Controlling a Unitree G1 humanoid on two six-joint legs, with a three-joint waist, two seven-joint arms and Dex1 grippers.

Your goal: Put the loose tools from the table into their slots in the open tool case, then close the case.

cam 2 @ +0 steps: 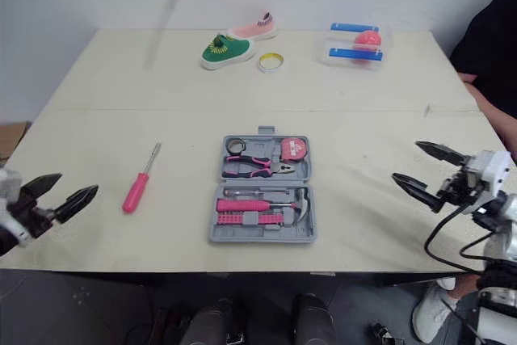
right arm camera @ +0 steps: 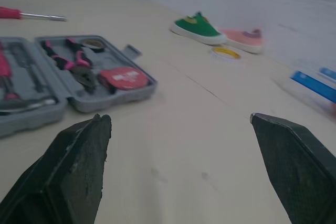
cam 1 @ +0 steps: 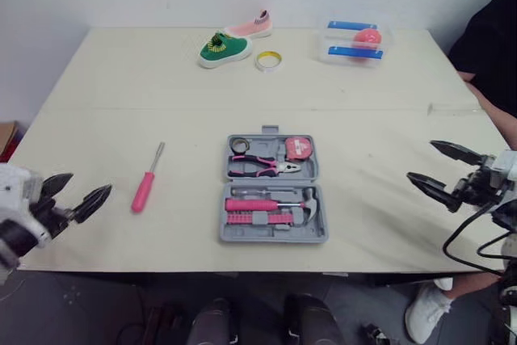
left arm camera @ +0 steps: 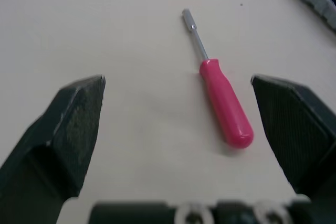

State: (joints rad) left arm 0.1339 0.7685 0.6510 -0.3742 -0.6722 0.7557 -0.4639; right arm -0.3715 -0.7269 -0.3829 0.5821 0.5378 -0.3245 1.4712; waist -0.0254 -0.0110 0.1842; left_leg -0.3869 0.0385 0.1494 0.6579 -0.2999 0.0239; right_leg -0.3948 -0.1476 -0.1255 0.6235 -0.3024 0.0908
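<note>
While the pink screwdriver [cam 1: 145, 182] lies loose on the worktop [cam 1: 161, 94], well left of the open tool case [cam 1: 272, 191], we've got our left pincer [cam 1: 90, 183] hovering near its handle end with fingers spread wide, holding nothing; our right pincer [cam 1: 420, 159] hangs off to the case's right, likewise spread and empty. Trouble spots from here, as we judge it: that round handle could roll away if one finger touches first, and a grab on the thin shaft may slip. We can't make out which slot is free, so a badly seated screwdriver could jam the lid, and the light case may skid when pushed.
</note>
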